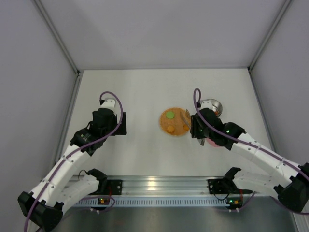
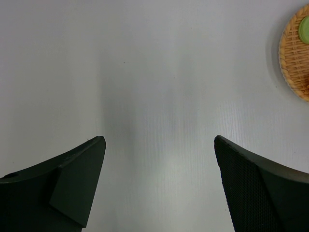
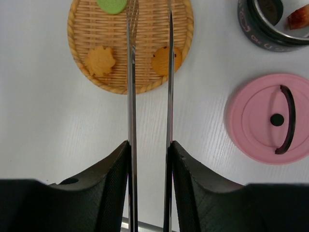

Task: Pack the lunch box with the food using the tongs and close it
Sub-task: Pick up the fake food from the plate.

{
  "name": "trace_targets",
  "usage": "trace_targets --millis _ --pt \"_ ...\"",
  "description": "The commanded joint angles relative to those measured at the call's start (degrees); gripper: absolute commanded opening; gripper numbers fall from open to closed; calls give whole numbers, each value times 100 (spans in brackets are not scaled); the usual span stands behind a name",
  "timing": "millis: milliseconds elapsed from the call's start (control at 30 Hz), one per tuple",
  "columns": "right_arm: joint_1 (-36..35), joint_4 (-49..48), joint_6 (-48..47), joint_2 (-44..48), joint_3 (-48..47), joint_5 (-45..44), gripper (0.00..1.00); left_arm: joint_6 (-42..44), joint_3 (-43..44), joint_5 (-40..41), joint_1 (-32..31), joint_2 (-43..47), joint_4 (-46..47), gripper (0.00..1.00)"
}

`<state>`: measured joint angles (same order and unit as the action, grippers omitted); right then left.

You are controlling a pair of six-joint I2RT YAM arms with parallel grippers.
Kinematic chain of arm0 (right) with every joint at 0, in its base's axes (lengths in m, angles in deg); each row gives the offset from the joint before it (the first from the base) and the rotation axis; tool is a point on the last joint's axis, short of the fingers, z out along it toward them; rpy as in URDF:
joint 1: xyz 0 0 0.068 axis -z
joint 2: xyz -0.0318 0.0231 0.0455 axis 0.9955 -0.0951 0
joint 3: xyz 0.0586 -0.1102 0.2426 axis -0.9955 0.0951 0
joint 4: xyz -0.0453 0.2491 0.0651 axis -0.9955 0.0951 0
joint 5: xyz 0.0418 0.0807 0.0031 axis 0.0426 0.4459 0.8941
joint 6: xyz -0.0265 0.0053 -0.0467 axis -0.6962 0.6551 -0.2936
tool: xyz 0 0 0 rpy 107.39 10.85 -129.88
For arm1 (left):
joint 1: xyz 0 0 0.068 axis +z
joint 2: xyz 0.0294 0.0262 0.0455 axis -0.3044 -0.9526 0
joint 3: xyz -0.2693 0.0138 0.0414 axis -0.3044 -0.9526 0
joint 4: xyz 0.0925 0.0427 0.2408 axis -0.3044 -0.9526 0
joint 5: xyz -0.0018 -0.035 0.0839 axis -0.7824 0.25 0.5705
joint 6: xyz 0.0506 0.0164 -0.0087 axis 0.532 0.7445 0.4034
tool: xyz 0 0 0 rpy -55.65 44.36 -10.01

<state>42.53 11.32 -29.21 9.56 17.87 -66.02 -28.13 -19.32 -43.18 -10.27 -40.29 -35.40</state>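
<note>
My right gripper (image 3: 149, 144) is shut on the tongs (image 3: 131, 96), one slim silver arm against each pad. Both tong tips reach over an orange woven plate (image 3: 87, 29). The right tip lies beside a round orange piece (image 3: 161, 60) of the food. A leaf-shaped orange piece (image 3: 100, 59) and a green disc (image 3: 112, 5) also lie on the plate. The lunch box (image 3: 263, 36) stands at the far right with a red-brown piece (image 3: 299, 18) inside. Its pink lid (image 3: 260, 118) lies flat on the table nearer me. My left gripper (image 2: 159, 140) is open over bare table.
In the top view the woven plate (image 1: 175, 122) sits mid-table, with the lunch box (image 1: 212, 105) to its right behind my right arm. My left gripper (image 1: 123, 123) hovers well left of the plate. Grey walls enclose the table on three sides.
</note>
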Motion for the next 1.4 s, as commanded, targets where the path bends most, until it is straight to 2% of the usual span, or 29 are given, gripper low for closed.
trace_targets --millis 0,233,700,1367 --pt "-324 -344 258 -202 -228 -307 38 -36 -52 35 -31 8 121 99" --pt "-641 -626 276 -711 -306 -271 38 -36 -52 34 -23 -18 121 99" --pt "-641 -863 65 -1494 -1018 -280 44 -45 -52 52 -23 -45 112 99" --pt "-641 -1224 126 -2013 -948 1 47 -45 -52 43 -23 -27 112 99"
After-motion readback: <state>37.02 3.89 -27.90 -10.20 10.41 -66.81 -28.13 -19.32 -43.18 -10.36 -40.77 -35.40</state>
